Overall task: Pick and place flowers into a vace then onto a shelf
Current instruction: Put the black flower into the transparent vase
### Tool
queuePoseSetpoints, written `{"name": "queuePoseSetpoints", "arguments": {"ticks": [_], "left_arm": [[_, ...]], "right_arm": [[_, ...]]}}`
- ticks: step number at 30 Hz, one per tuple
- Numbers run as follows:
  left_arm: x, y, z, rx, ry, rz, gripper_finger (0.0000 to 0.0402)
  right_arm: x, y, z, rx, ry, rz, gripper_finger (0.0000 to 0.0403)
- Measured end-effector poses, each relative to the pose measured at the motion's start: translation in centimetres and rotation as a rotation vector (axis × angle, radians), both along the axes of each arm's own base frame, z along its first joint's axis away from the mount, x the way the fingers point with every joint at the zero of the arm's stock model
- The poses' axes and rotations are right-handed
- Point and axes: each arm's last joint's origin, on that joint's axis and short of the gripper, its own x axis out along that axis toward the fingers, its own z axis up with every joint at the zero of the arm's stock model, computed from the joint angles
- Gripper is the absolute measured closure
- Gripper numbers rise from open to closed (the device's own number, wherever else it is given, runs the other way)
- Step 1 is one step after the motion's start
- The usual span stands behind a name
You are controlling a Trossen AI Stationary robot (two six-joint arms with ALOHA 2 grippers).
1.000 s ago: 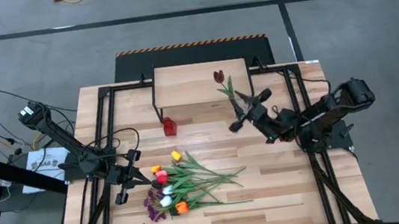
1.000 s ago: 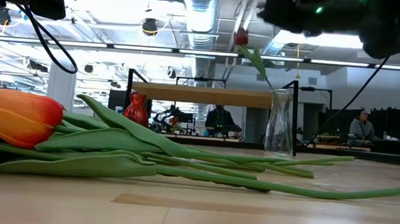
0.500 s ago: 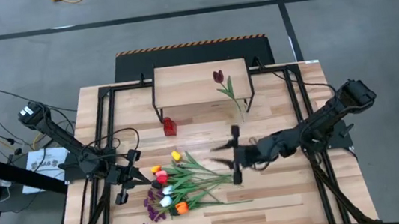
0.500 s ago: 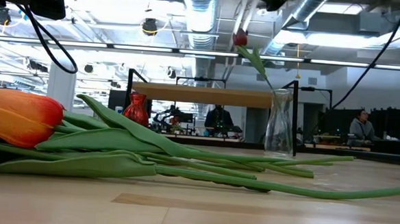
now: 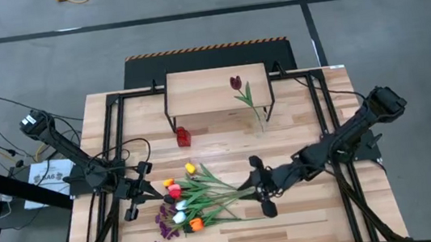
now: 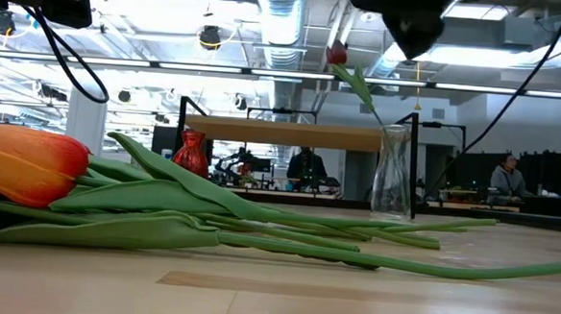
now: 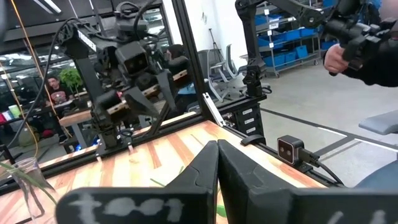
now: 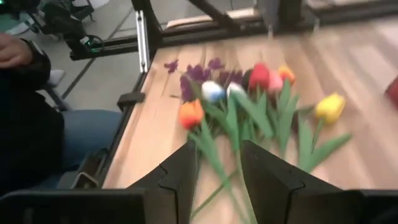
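Above the flowers (image 5: 200,198), right gripper (image 5: 260,186) hovers open; no legible writing.

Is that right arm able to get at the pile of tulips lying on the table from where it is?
Probably yes. The right gripper hangs open right at the stem ends of the bunch of colourful green-stemmed tulips, and nothing lies between them. The left gripper waits shut on the bunch's other side.

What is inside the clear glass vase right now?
The vase holds one dark maroon tulip, its leafy stem leaning out over the rim. Through the glass, nothing else shows inside; where the stem's lower end sits cannot be made out.
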Motion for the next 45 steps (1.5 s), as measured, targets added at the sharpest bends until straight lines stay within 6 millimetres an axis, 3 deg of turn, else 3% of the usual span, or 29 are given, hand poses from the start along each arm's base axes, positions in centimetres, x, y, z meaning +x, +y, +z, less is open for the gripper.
{"name": "queuePoseSetpoints", "arguments": {"ticks": [3,9,20,27,36,45], "left_arm": [[0.0,0.0,0.0,-0.001,0.0,-0.001,0.0401],[0.0,0.0,0.0,-0.002,0.0,-0.001,0.0401],[0.0,0.0,0.0,-0.004,0.0,-0.001,0.0401],[0.0,0.0,0.0,-0.003,0.0,-0.001,0.0401],[0.0,0.0,0.0,-0.001,0.0,0.0,0.0401],[0.0,0.0,0.0,-0.002,0.0,-0.001,0.0401]], "right_arm": [[0.0,1.1,-1.5,-0.001,0.045,-0.011,0.0285],[1.8,3.5,-5.0,0.015,0.109,-0.011,0.0285],[3.9,7.4,-8.5,0.056,0.267,-0.046,0.0285],[3.4,8.1,-9.4,0.087,0.39,-0.103,0.0285],[2.8,7.7,-10.0,0.093,0.483,-0.17,0.0285],[3.2,7.7,-12.7,0.068,0.539,-0.189,0.0285]]}}
